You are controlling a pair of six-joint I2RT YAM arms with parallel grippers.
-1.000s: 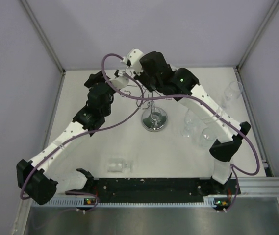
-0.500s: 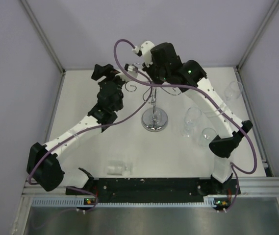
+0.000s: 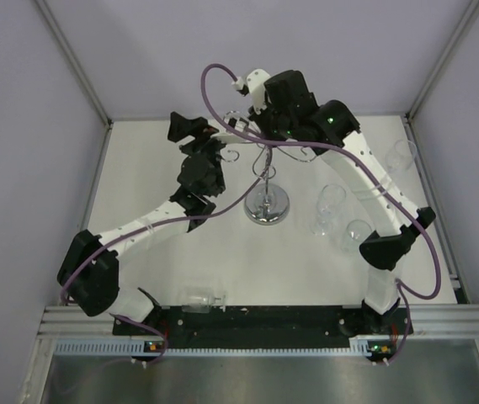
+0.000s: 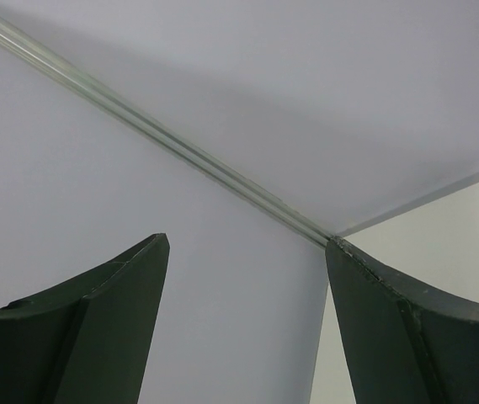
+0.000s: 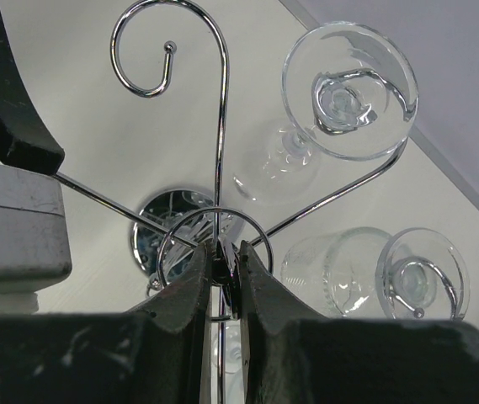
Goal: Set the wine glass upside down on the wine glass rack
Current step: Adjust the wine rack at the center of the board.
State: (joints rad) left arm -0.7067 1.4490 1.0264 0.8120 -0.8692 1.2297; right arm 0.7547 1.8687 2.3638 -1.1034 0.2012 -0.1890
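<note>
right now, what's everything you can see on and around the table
wine glass rack: 1, shiny chrome, table centre
wine glasses: 4, clear, three right of the rack, one lying by the near edge
table: 1, white, under everything
walls: 3, pale lilac, back and both sides
cables: 2, purple, along the arms
left arm: 1, white and black, left of the rack, jaws open and empty
right arm: 1, white and black, over the rack, jaws shut on its top
</note>
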